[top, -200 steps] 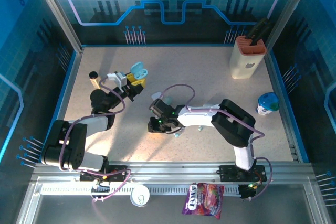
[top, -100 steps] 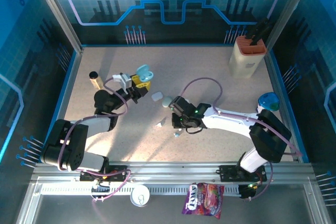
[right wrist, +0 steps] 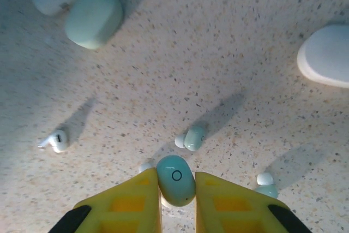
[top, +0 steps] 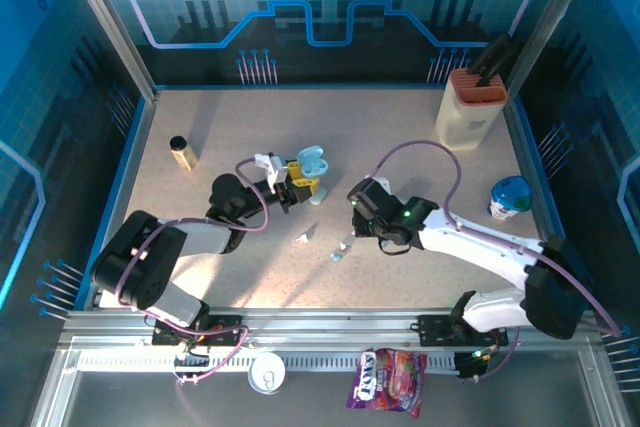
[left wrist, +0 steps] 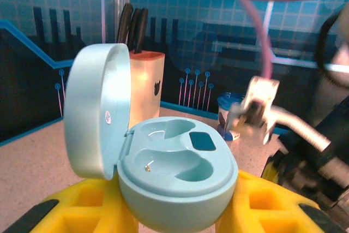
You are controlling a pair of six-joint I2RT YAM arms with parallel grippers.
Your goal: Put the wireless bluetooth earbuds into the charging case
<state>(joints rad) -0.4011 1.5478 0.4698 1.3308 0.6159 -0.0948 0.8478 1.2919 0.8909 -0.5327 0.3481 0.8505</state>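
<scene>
Worktop (top: pixel 230 127): speckled beige, loose earbuds (right wrist: pixel 193 137) scattered near its middle.
Right hand (right wrist: pixel 176 175): clamped on a teal earbud (right wrist: pixel 175 184), low over the worktop.
Left hand (left wrist: pixel 180 214): grips the open mint charging case (left wrist: pixel 180 162), lid up, wells empty.
Step in hand: probably teal earbud to charging case; line it up with a well before release, case held level.
Room: blue grid walls, knife block (top: pixel 470 107) at the far right corner.

Black-and-white left arm (top: pixel 185 239), matching right arm (top: pixel 480 245), looping purple cables (top: pixel 418 143), yellow fingers (right wrist: pixel 128 203) with black parts near the base
</scene>
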